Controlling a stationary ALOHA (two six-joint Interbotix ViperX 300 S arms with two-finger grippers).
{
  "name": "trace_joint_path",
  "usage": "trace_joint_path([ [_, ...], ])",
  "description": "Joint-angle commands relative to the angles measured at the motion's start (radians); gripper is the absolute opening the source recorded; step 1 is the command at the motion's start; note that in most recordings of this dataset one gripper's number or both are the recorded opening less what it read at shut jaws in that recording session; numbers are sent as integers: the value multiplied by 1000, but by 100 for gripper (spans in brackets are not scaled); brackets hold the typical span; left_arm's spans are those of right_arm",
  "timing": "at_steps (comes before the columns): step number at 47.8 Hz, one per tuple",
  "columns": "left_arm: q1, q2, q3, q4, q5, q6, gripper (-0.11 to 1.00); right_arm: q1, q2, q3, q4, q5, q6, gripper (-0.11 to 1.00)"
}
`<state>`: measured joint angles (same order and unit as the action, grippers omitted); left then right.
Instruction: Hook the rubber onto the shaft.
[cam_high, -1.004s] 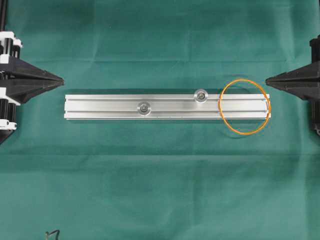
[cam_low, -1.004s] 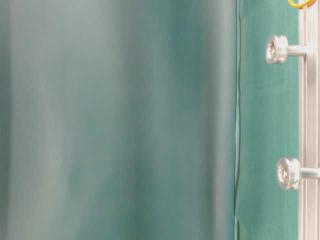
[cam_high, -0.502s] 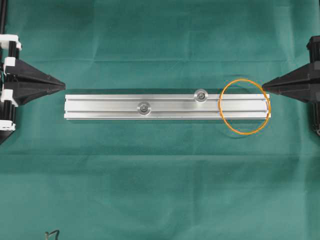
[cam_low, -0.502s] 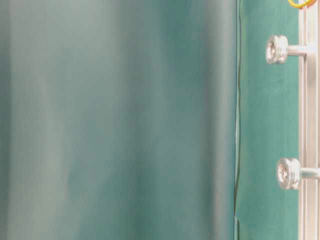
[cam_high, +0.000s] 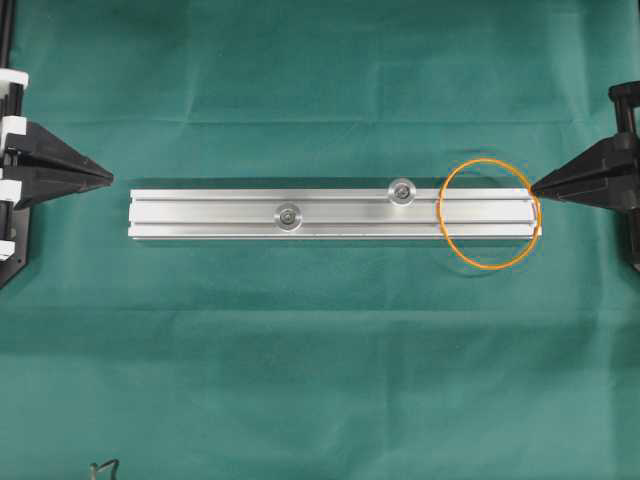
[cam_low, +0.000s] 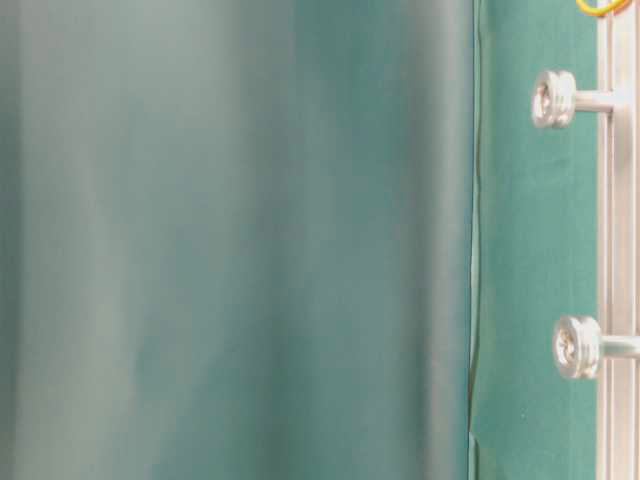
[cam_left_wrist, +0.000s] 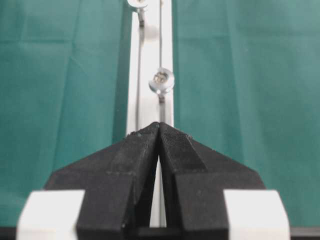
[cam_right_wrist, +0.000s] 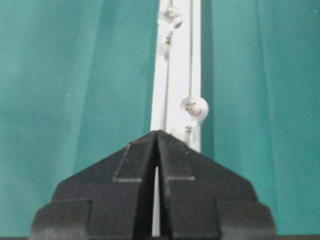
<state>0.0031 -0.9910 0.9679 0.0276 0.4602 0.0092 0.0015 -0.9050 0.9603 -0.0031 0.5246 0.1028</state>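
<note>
The rubber (cam_high: 487, 160), a thin orange loop, lies flat over the right end of the silver rail (cam_high: 200, 214). Two short shafts with round heads stand on the rail, one near the middle (cam_high: 288, 214) and one nearer the rubber (cam_high: 402, 190). My right gripper (cam_high: 533, 186) is shut and empty, its tip above the rubber's right edge by the rail's end. The left gripper (cam_high: 110, 176) is shut, just off the rail's left end. The table-level view shows both shafts (cam_low: 553, 98) (cam_low: 576, 347) and a sliver of rubber (cam_low: 600, 8). My right wrist view does not show the rubber.
A green cloth (cam_high: 320, 380) covers the table. A small dark wire-like thing (cam_high: 103, 467) lies at the front left edge. In the table-level view a blurred green fold (cam_low: 230, 240) fills the left two thirds.
Both grippers have shifted towards the front, still higher than the rail. The left tip has drawn back a little to the left. The right tip now sits above the rubber's right edge.
</note>
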Motion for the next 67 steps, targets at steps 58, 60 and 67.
trace_joint_path([
  [58, 3, 5, -35, 2, -5, 0, 0, 2, 64, -140, -23, 632, 3, 2],
  [60, 3, 5, -37, 2, -5, 2, 0, 2, 64, -140, -23, 632, 3, 2],
  [67, 3, 5, -40, 2, -5, 2, 0, 2, 64, -140, -25, 630, 3, 2],
])
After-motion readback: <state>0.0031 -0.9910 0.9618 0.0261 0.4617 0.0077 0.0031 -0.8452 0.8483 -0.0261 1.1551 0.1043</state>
